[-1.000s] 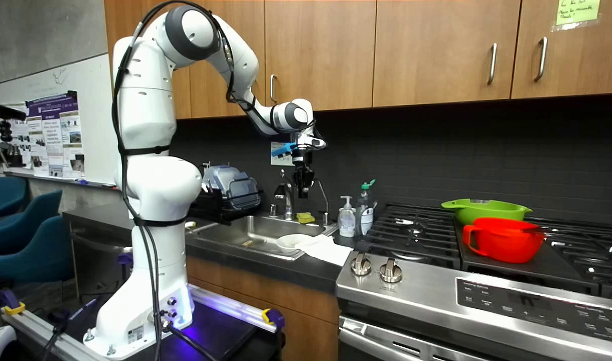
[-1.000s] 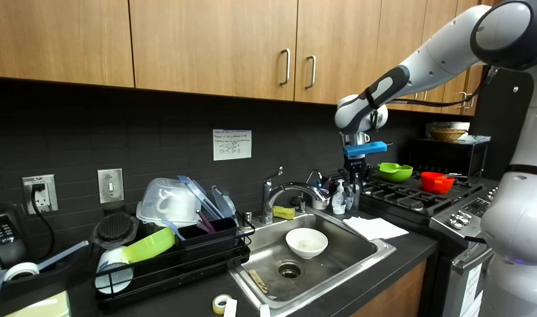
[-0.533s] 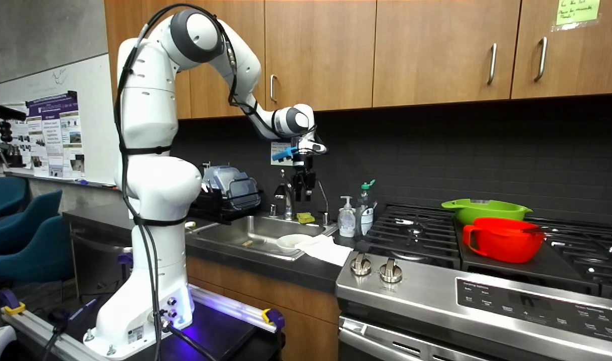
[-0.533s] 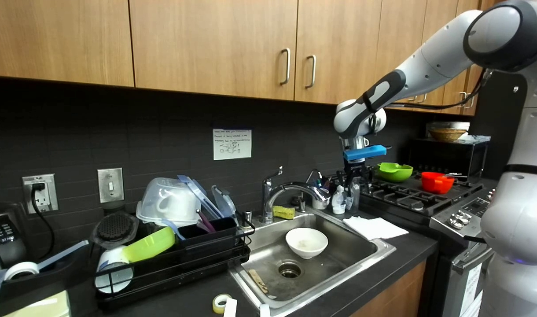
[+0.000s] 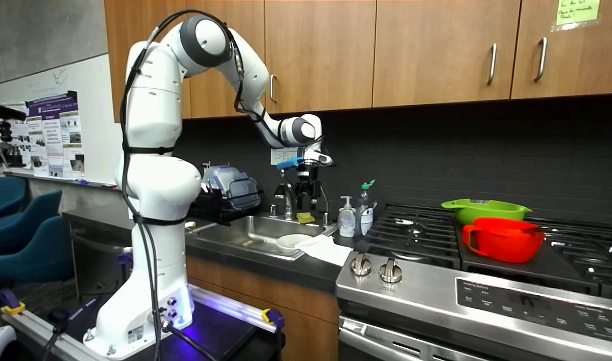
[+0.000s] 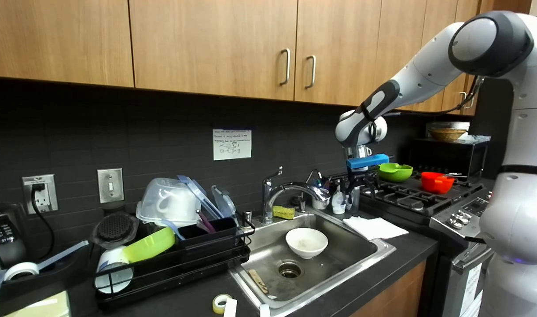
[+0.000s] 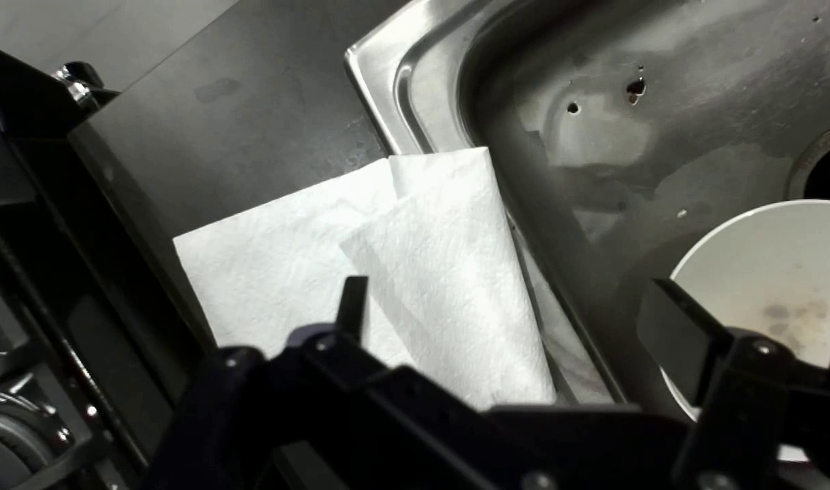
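Note:
My gripper (image 7: 517, 323) stands open with nothing between its fingers, high above the counter by the sink's edge. A folded white paper towel (image 7: 449, 272) shows below and between the jaws in the wrist view, lying on the counter and over the sink rim. Behind one finger (image 7: 684, 340) is a white bowl (image 7: 762, 272) with brown residue, standing in the steel sink (image 7: 592, 170). In both exterior views the gripper (image 5: 306, 203) hangs pointing down, apart from the towel (image 6: 374, 228) and the bowl (image 6: 307, 242).
A faucet (image 6: 290, 188), a yellow sponge (image 6: 284, 212) and soap bottles (image 5: 346, 218) stand behind the sink. To one side is the stove (image 5: 411, 235) with a green colander-like bowl (image 5: 479, 211) and a red pot (image 5: 506, 243); opposite, a loaded dish rack (image 6: 171, 268). Cabinets (image 5: 318, 55) hang above.
The jaws have spread apart. The arm has come forward and lowered, carrying the gripper somewhat down in an exterior view. Towel and bowl have not moved.

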Controlling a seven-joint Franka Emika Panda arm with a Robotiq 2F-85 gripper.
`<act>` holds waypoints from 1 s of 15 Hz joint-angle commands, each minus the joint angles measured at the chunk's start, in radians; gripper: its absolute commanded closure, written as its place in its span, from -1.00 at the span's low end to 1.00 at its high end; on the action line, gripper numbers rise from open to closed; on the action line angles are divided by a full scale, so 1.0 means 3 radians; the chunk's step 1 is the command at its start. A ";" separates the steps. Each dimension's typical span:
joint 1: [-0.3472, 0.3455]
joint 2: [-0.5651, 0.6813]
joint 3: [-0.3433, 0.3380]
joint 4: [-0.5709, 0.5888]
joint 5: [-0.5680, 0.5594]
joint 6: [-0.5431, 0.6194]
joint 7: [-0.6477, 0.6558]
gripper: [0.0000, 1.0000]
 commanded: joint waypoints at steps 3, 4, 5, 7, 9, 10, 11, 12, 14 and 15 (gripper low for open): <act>-0.0074 0.0135 -0.0098 0.0012 0.0160 0.0099 -0.0278 -1.00; -0.0085 0.0159 -0.0110 0.0015 0.0184 0.0114 -0.0316 -1.00; -0.0093 0.0179 -0.0120 0.0019 0.0203 0.0125 -0.0341 -1.00; -0.0113 0.0219 -0.0138 0.0022 0.0265 0.0163 -0.0414 -1.00; -0.0133 0.0262 -0.0154 0.0020 0.0355 0.0206 -0.0502 -1.00; -0.0147 0.0287 -0.0160 0.0021 0.0403 0.0230 -0.0541 -1.00; -0.0161 0.0309 -0.0166 0.0026 0.0448 0.0244 -0.0580 -1.00; -0.0174 0.0327 -0.0170 0.0028 0.0486 0.0258 -0.0611 -1.00; -0.0193 0.0346 -0.0182 0.0025 0.0515 0.0281 -0.0643 -1.00; -0.0201 0.0349 -0.0188 0.0021 0.0516 0.0286 -0.0656 -1.00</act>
